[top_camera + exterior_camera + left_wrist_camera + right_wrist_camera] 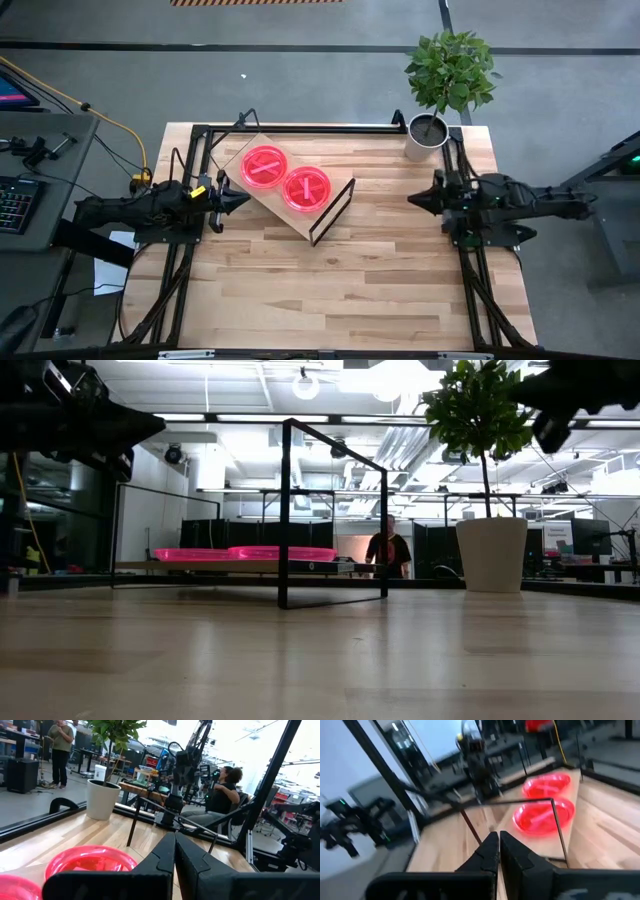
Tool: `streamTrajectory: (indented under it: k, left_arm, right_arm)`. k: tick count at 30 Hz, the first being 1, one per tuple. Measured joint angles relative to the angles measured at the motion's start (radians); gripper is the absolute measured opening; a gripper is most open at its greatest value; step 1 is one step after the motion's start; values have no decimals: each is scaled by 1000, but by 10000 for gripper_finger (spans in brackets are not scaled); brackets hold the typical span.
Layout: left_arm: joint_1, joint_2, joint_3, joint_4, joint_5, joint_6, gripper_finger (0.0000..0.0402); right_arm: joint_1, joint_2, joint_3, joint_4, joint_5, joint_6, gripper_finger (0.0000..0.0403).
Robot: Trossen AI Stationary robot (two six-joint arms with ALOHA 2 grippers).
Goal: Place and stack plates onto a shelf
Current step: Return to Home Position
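Plates (264, 166) on shelf (300, 222) look light, stiff, slippery; grip at the rim. Left gripper (244, 198) and right gripper (412, 200): fingers together, empty.

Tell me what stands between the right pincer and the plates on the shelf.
Only the black frame of the shelf: its upright end loop rises at the edge facing the right pincer, crossing before the nearer plate stack. Nothing else visible does.

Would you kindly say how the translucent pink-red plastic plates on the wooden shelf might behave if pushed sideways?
The translucent pink-red plastic plates look thin and shallow, so probably light. On the flat light wood shelf board, which shows no lip, they would likely slide, not tip.
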Motion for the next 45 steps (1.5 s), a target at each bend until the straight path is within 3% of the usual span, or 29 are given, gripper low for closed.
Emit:
streamTrajectory:
  k: [7,13,25,31,45]
  left_arm:
    - [0,0,0,0,0,0,0]
    - [0,3,1,-6,0,0,0]
    - [0,9,1,-19,-3,0,0]
    - [0,8,1,-18,-4,0,0]
    - [0,8,1,-21,-3,0,0]
  right_arm:
    - [0,-237,-95,12,-11,-36,0]
    - [0,-222,-140,58,-132,-57,0]
    - [-1,-235,-353,368,-130,-144,0]
    - [-3,-232,-358,285,-74,-185,0]
    - [-3,-225,-357,231,-74,-186,0]
